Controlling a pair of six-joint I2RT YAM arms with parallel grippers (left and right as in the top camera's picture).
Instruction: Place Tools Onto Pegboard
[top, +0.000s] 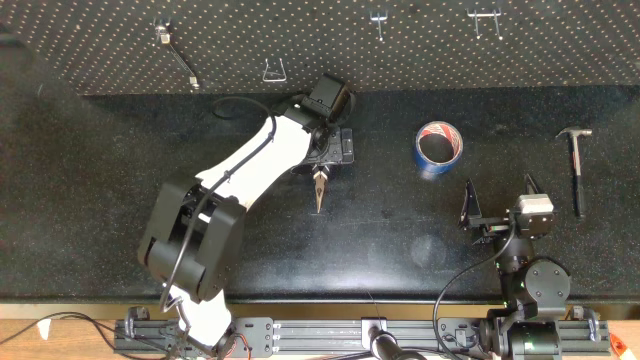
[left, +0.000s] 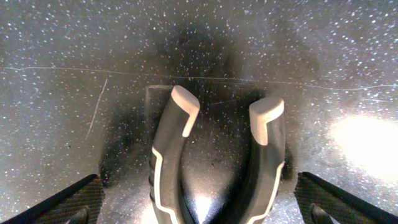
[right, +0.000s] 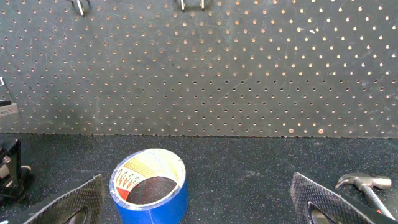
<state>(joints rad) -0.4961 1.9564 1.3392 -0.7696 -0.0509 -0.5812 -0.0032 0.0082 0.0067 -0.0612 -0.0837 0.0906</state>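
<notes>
We show the left pincer (left: 199, 194) released, its fingers straddling but not touching the handles of the pliers (left: 174, 149), which lie on the speckled surface (top: 400, 230) near the pegboard (top: 300, 40). The right pincer (top: 498, 200), also released, faces the blue tape roll (top: 438, 148), with the hammer (top: 576, 170) to its right.

We see even overhead light in top view; worktop (top: 400, 230) dark and speckled, faint pale sheen right of middle. White shell of left arm (top: 250, 165) reads bright, soft shadow beneath it. In left wrist view we find hard white glare on worktop at one side, deep shadow pooled around pliers handles (left: 180, 149), small hot reflection between them. In right wrist view pegboard (right: 199, 74) evenly, dimly lit; tape roll (right: 149, 186) throws soft shadow; hammer head (right: 364, 182) glints.
</notes>
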